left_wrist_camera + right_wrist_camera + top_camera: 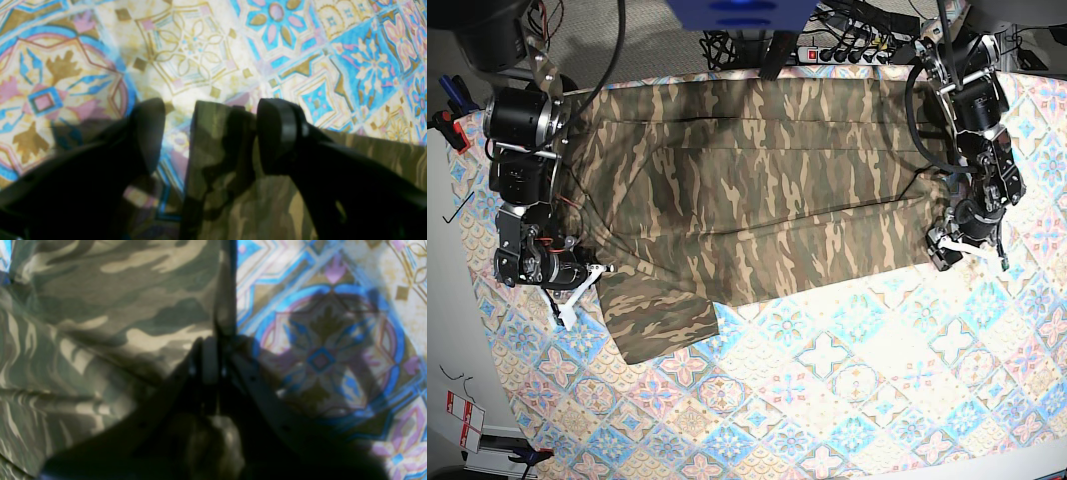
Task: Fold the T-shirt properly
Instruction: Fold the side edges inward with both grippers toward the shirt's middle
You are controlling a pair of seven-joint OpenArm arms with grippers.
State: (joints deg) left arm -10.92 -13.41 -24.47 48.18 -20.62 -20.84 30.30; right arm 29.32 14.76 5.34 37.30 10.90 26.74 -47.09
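T-shirt (757, 190) lies spread flat across the far half of the table, on the patterned tablecloth (847, 390), running between both grippers; one sleeve sticks out toward the near side, just beside the right gripper. Left gripper (213, 133) is released, jaws wide apart, with a raised edge of the camo cloth standing between the fingers: one finger (277, 133) touches the cloth, the other sits over bare tablecloth. No clamp on it. Right gripper (213, 356) is clenched, jaws pressed together on a thin vertical edge of the T-shirt; the bulk of the cloth lies to one side of it in the wrist view, tablecloth to the other. Wrist views are blurry.
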